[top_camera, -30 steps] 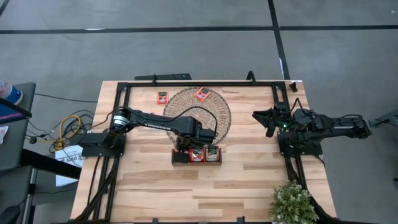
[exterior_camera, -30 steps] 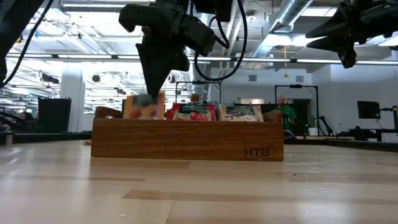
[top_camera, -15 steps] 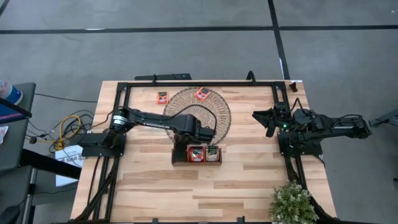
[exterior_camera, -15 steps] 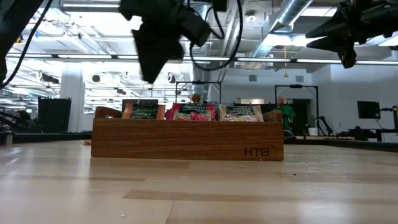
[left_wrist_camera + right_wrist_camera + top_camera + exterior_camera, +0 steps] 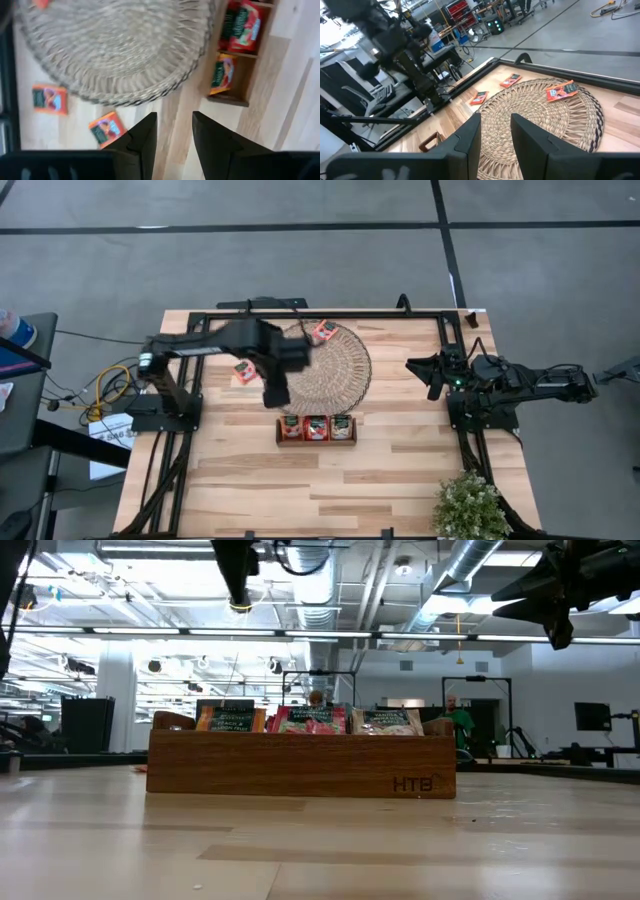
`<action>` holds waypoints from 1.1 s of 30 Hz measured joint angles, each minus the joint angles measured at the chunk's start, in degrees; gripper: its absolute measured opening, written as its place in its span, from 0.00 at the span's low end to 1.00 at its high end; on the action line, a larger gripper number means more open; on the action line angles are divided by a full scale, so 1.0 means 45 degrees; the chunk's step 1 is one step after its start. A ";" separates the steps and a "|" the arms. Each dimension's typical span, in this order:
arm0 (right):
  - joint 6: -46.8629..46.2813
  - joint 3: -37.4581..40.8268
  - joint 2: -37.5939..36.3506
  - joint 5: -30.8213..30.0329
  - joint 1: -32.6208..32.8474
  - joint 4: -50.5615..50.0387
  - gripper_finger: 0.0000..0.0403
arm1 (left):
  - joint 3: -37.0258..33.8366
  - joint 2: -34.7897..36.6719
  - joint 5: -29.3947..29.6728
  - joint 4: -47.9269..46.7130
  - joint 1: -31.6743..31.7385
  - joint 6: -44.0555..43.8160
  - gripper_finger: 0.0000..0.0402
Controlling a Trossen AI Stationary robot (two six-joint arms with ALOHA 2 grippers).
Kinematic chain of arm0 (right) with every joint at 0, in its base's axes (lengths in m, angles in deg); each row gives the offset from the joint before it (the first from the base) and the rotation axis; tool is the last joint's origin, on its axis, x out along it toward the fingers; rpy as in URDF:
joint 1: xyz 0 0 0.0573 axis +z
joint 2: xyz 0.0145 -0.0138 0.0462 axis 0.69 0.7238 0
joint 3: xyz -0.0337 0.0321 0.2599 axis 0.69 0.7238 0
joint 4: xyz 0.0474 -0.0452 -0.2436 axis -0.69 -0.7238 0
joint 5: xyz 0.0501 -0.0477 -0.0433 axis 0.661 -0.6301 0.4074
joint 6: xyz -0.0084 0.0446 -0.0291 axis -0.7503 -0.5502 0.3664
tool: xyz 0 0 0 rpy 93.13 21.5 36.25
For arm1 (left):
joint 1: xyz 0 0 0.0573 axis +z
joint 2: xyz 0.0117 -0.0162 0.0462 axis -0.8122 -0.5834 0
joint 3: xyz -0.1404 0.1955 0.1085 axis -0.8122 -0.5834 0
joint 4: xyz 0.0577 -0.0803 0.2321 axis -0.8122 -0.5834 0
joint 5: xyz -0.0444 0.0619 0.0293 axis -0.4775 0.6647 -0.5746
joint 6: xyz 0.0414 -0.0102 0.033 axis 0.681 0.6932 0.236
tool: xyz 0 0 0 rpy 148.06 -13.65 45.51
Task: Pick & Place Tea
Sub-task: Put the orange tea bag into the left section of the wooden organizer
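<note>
The left gripper [image 5: 275, 392] hangs in the air left of the middle of the high view, over the bare table at the left edge of the round mat [image 5: 330, 365]. In the left wrist view its two dark fingers [image 5: 145, 137] stand a little apart, with a gap between them and nothing in it. So it is open and holds nothing.

Just below the gripper in the high view sits the small wooden tray [image 5: 316, 440], in the middle of the frame. It has three boxes, and each box has tea packets [image 5: 316, 427] in it. In the low view the packets stand up and peek over the tray wall.

More tea lies flat. One red packet [image 5: 324, 330] is on the top edge of the mat. Another red packet [image 5: 245, 372] lies on the wood, left of the mat. The left wrist view also shows a second packet [image 5: 50, 98] on the wood near it.

The right gripper [image 5: 436, 370] waits at the right side of the table [image 5: 400, 480], well away from the tea. Its fingers [image 5: 467, 137] are a little apart and hold nothing.

A green plant [image 5: 470, 505] sits at the lower right corner.
</note>
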 joint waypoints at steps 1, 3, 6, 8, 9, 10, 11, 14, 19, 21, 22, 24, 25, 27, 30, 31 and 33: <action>0.0000 0.0000 0.0000 -0.0002 0.0000 0.0000 0.24 | -0.0178 0.0315 0.0053 -0.0005 0.0190 -0.0084 0.29; 0.0000 0.0000 0.0005 0.0003 0.0000 0.0000 0.24 | -0.0645 0.1067 0.0263 0.0039 0.0585 -0.0169 0.29; 0.0000 0.0000 0.0005 -0.0002 -0.0001 0.0000 0.24 | -0.1493 0.2146 0.1046 0.0259 0.1254 -0.0151 0.29; 0.0000 0.0000 0.0000 -0.0006 0.0000 0.0000 0.24 | -0.2101 0.2669 0.1601 0.0664 0.1737 0.0069 0.29; -0.0001 0.0000 0.0003 -0.0006 0.0000 0.0000 0.24 | -0.2322 0.2834 0.1830 0.0844 0.1979 0.0153 0.29; -0.0002 0.0000 0.0000 -0.0006 0.0000 0.0000 0.24 | -0.2545 0.3017 0.1977 0.1024 0.2202 0.0248 0.29; 0.0000 0.0000 0.0001 -0.0006 0.0000 0.0000 0.24 | -0.2736 0.3159 0.2047 0.1195 0.2439 0.0410 0.29; 0.0000 0.0000 0.0005 -0.0002 0.0000 0.0002 0.24 | -0.3031 0.3269 0.2120 0.1438 0.2994 0.0807 0.29; 0.0000 0.0000 0.0003 -0.0006 0.0000 0.0005 0.24 | -0.3073 0.3164 0.2408 0.1467 0.3550 0.0965 0.29; 0.0000 0.0000 0.0005 -0.0004 0.0000 0.0005 0.24 | -0.3073 0.3158 0.2618 0.1520 0.3655 0.0862 0.29; 0.0000 0.0000 0.0003 -0.0005 0.0000 0.0005 0.24 | -0.3073 0.3158 0.2711 0.1651 0.3718 0.0523 0.29; 0.0000 0.0000 0.0000 -0.0002 -0.0004 0.0005 0.24 | -0.3073 0.3158 0.2739 0.2033 0.3846 -0.0285 0.29; 0.0000 0.0000 0.0000 -0.0004 0.0000 0.0005 0.24 | -0.3073 0.3153 0.2718 0.2119 0.3905 -0.0658 0.29; 0.0000 0.0000 0.0003 -0.0002 0.0000 0.0010 0.24 | -0.3073 0.3153 0.2608 0.2313 0.4071 -0.1195 0.29; 0.0000 0.0000 0.0004 -0.0006 -0.0005 0.0006 0.24 | -0.3073 0.3126 0.2521 0.2686 0.4565 -0.1373 0.29; 0.0000 0.0000 0.0003 -0.0009 -0.0005 0.0010 0.24 | -0.3068 0.3057 0.2463 0.2668 0.4867 -0.1474 0.29; 0.0000 0.0000 0.0003 -0.0016 -0.0005 0.0010 0.24 | -0.3063 0.2926 0.2014 0.2520 0.5664 -0.1608 0.29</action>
